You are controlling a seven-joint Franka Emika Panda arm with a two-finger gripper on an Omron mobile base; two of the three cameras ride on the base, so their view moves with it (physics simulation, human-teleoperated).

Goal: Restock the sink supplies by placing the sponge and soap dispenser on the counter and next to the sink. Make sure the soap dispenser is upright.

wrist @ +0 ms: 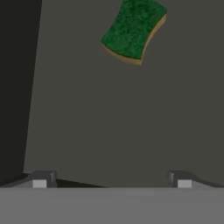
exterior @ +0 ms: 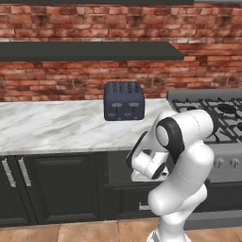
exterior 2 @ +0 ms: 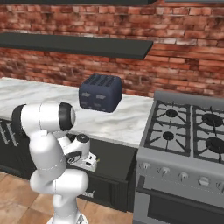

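From the left base view, your arm was folded low before the counter (exterior: 56, 125), wrist dipped into an open drawer below. The right base view showed the same crouch beside the toaster (exterior 2: 101, 92). In the hand view, the gripper (wrist: 111, 179) was spread wide and empty; the sponge (wrist: 133, 29) lay ahead on the drawer floor. You were at the sponge fetch; next, likely advance and close.

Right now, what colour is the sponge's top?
Green, over a yellow layer; the sponge shows best in the hand view.
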